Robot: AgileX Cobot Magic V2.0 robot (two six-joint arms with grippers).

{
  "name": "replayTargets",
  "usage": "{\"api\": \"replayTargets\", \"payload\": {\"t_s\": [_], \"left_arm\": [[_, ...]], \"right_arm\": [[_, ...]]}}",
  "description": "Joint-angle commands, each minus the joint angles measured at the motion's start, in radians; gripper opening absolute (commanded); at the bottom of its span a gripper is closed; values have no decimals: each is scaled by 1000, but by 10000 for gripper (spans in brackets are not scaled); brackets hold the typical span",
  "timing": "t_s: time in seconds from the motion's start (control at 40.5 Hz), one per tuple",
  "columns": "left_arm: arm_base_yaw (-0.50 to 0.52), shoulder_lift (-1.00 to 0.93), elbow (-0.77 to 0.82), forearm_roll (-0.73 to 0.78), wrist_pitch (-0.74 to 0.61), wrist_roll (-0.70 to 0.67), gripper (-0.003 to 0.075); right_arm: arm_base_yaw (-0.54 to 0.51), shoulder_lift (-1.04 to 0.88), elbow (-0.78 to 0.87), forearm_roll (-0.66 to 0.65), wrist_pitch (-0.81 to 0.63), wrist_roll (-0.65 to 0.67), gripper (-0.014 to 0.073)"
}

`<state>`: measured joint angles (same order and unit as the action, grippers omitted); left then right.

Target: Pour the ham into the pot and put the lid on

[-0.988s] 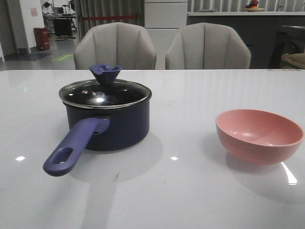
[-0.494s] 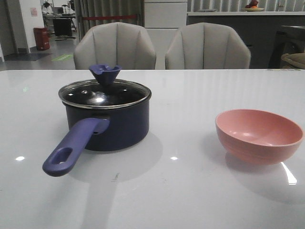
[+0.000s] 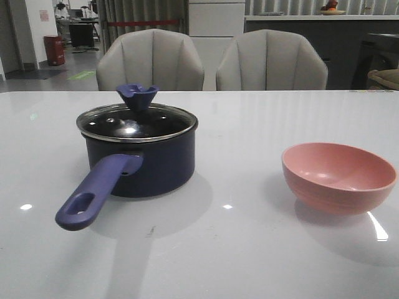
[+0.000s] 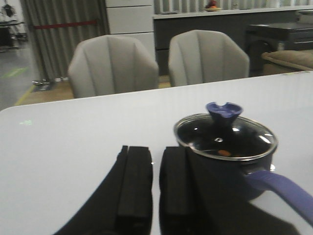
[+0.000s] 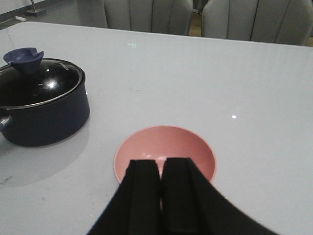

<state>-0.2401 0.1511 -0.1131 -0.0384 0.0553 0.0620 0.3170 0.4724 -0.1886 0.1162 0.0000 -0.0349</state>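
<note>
From the front, the long blue-purple handle with its oval hole (image 3: 93, 192) is nearest, pointing toward the robot and slightly to its left, so the long axis of the dark navy round saucepan (image 3: 149, 165) runs near to far. The round clear glass lid with steel rim and flared dark-blue knob (image 3: 137, 118) sits flat on the saucepan, closing it. A few small orange ham pieces (image 4: 224, 152) show through the glass in the left wrist view, already inside. The empty pink bowl (image 3: 338, 177) stands well apart on the robot's right.

The left gripper (image 4: 154, 181) is held back from the saucepan, fingers nearly together and holding nothing; the right gripper (image 5: 160, 188), likewise closed and empty, is held back on the bowl's near side. The left arm is nearer the pot; the task looks essentially done, so any coming move would likely be a retreat
</note>
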Motion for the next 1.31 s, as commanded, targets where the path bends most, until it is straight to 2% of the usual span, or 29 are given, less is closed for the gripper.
{"api": "replayTargets", "payload": {"t_s": [0.0, 0.173, 0.222, 1.211, 1.285], "left_arm": [[66, -69, 32, 5, -88, 4, 132], [114, -179, 141, 14, -121, -95, 132], [119, -173, 138, 18, -70, -114, 132], [119, -173, 138, 18, -88, -130, 132], [119, -173, 138, 18, -88, -130, 132]], "right_arm": [[0, -2, -27, -1, -86, -5, 155], [0, -2, -27, -1, -86, -5, 155], [0, -2, -27, -1, -86, -5, 155], [0, -1, -27, -1, -86, -5, 155], [-2, -1, -27, -15, -88, -37, 155]]}}
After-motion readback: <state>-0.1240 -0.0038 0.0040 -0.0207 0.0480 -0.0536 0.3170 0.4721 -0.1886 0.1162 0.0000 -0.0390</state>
